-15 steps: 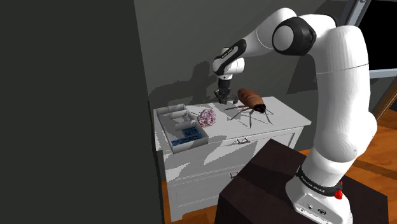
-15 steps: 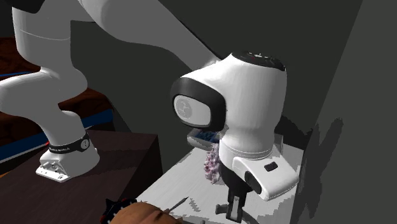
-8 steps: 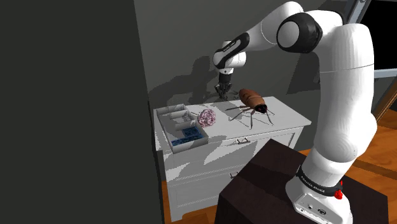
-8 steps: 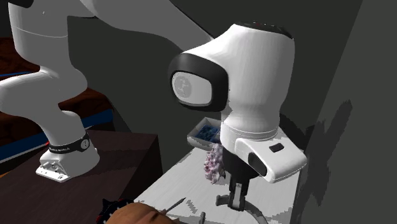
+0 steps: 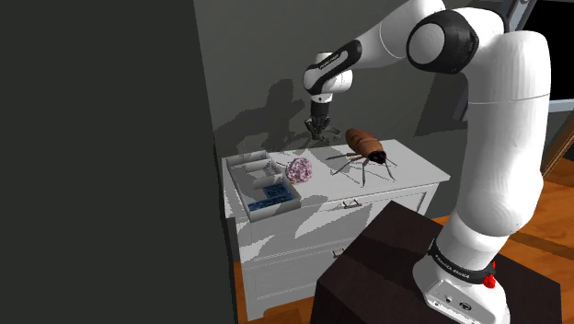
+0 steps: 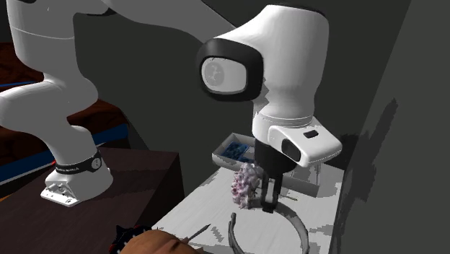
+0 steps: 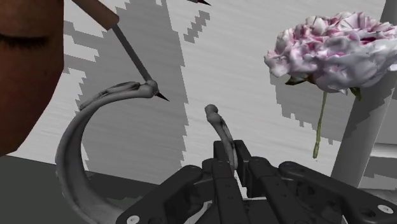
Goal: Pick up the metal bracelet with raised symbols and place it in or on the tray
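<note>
Wrist view, end effector [image 7: 231, 158] pinching one tip of grey bracelet [image 7: 69, 156]

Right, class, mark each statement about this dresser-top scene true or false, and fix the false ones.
1. The claw is shut on the grey bracelet. True.
2. In the shoulder view, a pink flower is between the tray and the brown insect. True.
3. The bracelet lies in the tray. False: the claw holds it, apart from the tray.
4. The tray sits on the floor. False: it is on the white dresser.
</note>
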Controlling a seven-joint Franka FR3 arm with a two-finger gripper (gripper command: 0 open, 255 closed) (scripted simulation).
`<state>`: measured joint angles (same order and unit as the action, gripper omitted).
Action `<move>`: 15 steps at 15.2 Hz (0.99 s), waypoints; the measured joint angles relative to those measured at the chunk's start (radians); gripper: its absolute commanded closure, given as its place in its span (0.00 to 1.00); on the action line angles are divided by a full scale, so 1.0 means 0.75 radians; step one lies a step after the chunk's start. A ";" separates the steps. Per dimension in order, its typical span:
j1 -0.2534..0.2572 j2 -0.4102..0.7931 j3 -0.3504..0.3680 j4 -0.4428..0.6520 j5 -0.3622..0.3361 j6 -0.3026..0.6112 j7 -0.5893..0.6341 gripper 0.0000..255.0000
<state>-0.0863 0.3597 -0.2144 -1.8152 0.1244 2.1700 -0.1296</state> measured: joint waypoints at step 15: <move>0.303 -0.017 0.126 -0.004 -0.061 0.009 0.453 1.00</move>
<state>0.1407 0.3473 -0.1200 -1.8185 0.0788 2.1766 0.2104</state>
